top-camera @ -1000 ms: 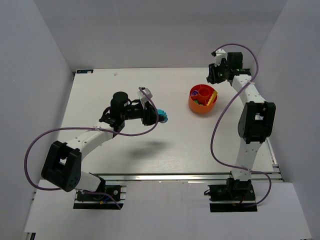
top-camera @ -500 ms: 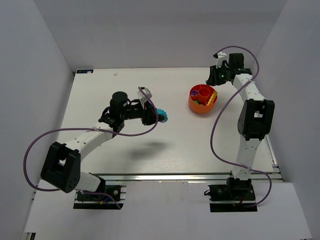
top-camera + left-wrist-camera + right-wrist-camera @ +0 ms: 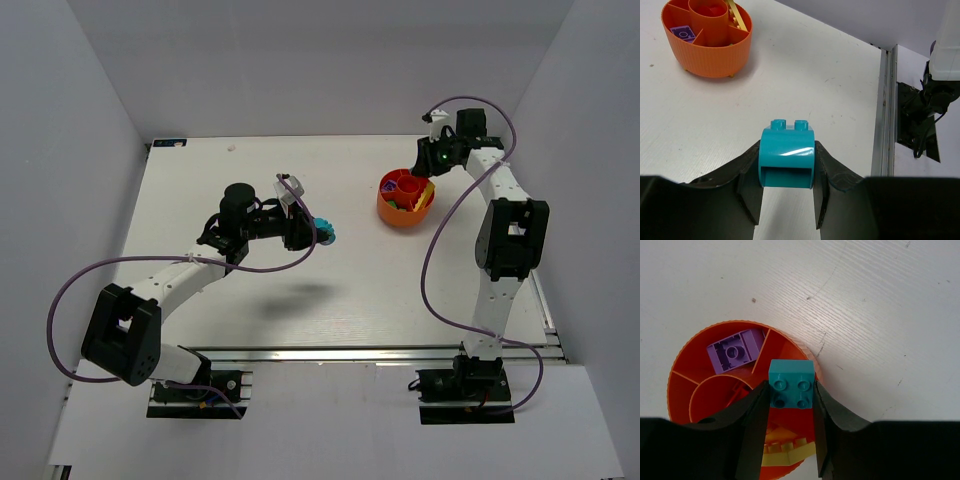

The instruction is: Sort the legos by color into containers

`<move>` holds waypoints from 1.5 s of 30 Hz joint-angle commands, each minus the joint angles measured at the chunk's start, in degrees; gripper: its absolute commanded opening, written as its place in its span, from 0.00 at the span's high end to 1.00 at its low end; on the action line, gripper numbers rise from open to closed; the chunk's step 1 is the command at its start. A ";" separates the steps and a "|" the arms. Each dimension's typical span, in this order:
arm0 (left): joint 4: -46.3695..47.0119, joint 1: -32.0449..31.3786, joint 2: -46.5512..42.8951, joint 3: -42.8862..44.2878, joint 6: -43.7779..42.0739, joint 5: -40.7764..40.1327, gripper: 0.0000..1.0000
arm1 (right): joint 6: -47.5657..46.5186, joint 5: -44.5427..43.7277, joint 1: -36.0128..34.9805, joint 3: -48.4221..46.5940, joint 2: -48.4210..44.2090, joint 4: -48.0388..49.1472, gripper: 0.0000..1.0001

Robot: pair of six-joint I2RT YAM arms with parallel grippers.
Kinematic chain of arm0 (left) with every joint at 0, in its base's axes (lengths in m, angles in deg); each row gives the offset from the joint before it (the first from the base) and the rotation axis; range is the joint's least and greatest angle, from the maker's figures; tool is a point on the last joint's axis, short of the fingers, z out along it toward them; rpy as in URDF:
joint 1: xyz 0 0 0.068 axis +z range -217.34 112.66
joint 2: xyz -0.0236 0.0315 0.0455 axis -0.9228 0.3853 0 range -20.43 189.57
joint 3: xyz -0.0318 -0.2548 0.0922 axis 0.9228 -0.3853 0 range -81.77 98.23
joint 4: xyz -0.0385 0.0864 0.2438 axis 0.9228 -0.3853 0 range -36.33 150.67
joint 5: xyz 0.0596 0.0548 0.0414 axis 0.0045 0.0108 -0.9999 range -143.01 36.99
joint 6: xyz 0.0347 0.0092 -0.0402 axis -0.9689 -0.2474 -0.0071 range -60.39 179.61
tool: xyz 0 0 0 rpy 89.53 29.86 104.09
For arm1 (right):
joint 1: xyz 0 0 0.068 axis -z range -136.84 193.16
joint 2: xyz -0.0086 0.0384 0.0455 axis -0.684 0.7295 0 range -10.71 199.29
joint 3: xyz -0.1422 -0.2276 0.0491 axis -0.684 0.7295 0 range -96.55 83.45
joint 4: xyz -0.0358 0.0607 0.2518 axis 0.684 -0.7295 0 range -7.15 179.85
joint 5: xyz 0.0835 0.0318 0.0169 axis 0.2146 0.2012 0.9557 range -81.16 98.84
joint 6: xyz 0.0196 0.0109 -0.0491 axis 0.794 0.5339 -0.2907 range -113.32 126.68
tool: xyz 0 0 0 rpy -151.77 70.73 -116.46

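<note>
The round orange bowl (image 3: 392,213) stands at the table's back right; it also shows in the left wrist view (image 3: 710,55) and the right wrist view (image 3: 685,365). It holds a purple brick (image 3: 735,350) and yellow bricks (image 3: 790,452) in its outer sections, and red pieces in the central cup (image 3: 737,392). My right gripper (image 3: 791,390) is shut on a teal square brick (image 3: 791,384) and holds it above the bowl's rim. My left gripper (image 3: 786,172) is shut on a teal arched brick (image 3: 786,157) above the table's middle, left of the bowl (image 3: 325,231).
The table's metal edge rail (image 3: 887,110) and the right arm's base (image 3: 932,95) show at the right of the left wrist view. White walls enclose the table on three sides.
My right gripper has moved from behind the bowl to over its back rim, carrying the teal square brick. The left arm has stayed still.
</note>
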 commanded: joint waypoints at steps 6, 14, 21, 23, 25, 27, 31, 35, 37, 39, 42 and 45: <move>-0.71 -0.15 -1.35 2.07 -0.62 0.86 1.00 | -3.65 1.46 0.05 -1.87 -0.71 -4.54 0.89; -0.71 -0.15 -1.44 2.07 -0.62 0.86 1.00 | -3.56 1.38 0.05 -1.96 -0.71 -5.16 0.62; -0.71 -0.15 -1.52 2.07 -0.71 0.86 1.00 | -3.21 1.29 0.05 -2.31 -0.71 -4.90 0.48; -0.71 -0.15 -1.70 2.07 -0.71 0.86 1.00 | -3.12 1.20 0.05 -2.49 -0.80 -4.72 0.43; -0.72 -0.15 -1.52 2.07 -0.62 0.77 1.00 | -3.12 1.20 0.14 -2.66 -0.89 -4.63 0.42; -0.71 -0.15 -1.52 1.98 -0.62 1.04 1.00 | -2.94 1.20 -0.04 -2.66 -0.97 -4.55 0.42; -0.71 -0.15 -1.35 1.98 -0.62 0.95 1.00 | -2.16 0.24 0.05 -2.40 -1.76 -2.80 0.44; -0.45 -0.15 -1.17 1.98 -0.45 1.12 1.00 | 1.88 -9.15 0.05 3.38 -9.46 6.85 0.53; 0.07 -0.15 -0.91 1.90 -0.01 1.91 1.00 | 1.98 -13.45 0.14 10.15 -13.96 15.09 0.56; 1.12 -0.15 -0.56 1.81 0.61 2.70 1.00 | 0.76 -13.13 -0.04 14.36 -19.68 17.94 0.56; 4.45 -0.67 0.40 1.37 3.40 7.17 1.00 | -5.71 1.15 0.14 17.36 -26.27 17.17 0.51; 9.90 -0.68 2.33 0.84 8.40 15.00 1.00 | -23.41 28.38 -0.30 19.66 -29.97 1.17 0.41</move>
